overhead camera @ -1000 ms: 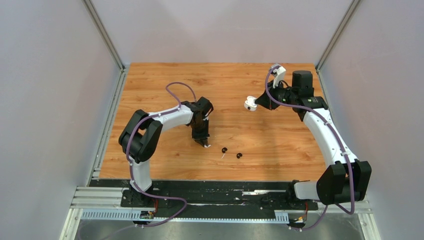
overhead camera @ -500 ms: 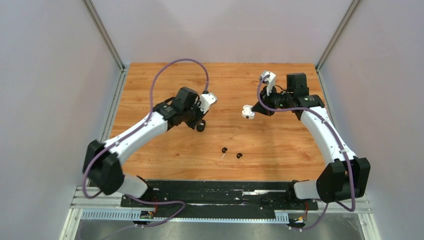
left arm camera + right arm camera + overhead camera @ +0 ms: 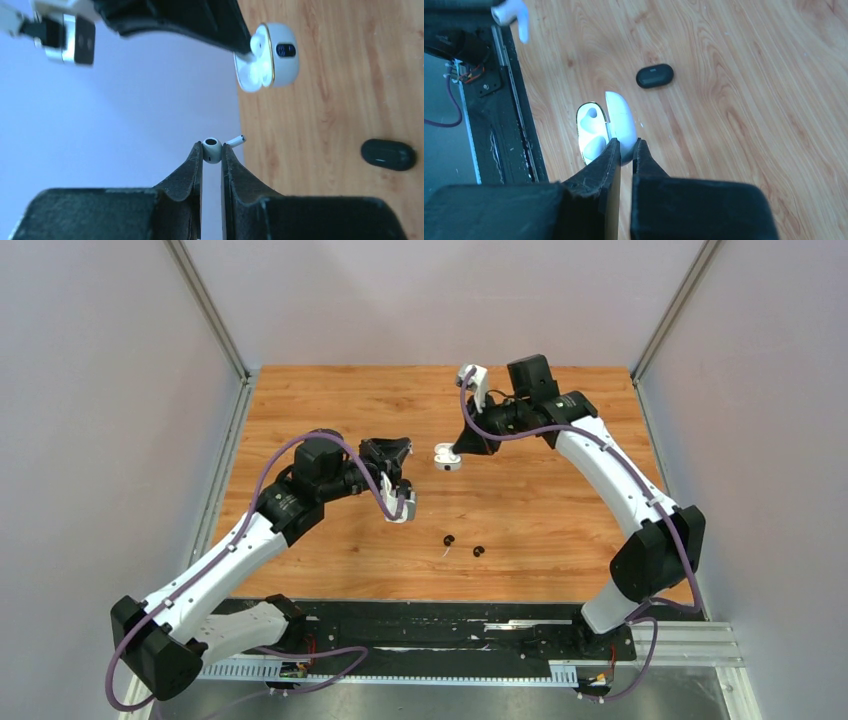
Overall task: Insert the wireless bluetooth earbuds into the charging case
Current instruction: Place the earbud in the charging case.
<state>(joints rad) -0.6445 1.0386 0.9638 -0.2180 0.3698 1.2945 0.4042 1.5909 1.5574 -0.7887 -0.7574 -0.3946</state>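
- Left wrist: pinching a white earbud (image 3: 212,146) by its bulb in the left gripper (image 3: 212,154), with the stem poking sideways. Judging it featherlight, hard and glossy, likely squirting free, so favouring the bulb over the stem. Facing the open white charging case (image 3: 280,55) held aloft ahead, and passing a shut black case (image 3: 388,154) on the table (image 3: 325,125).
- Right wrist: clamping the right gripper (image 3: 624,150) on the white charging case's lower end, with the lid swung open. Expecting a rigid, slick shell.
- Top external: leaving two black earbuds (image 3: 448,539) (image 3: 478,551) loose on the table, near each other. Finding no readable brand or writing.
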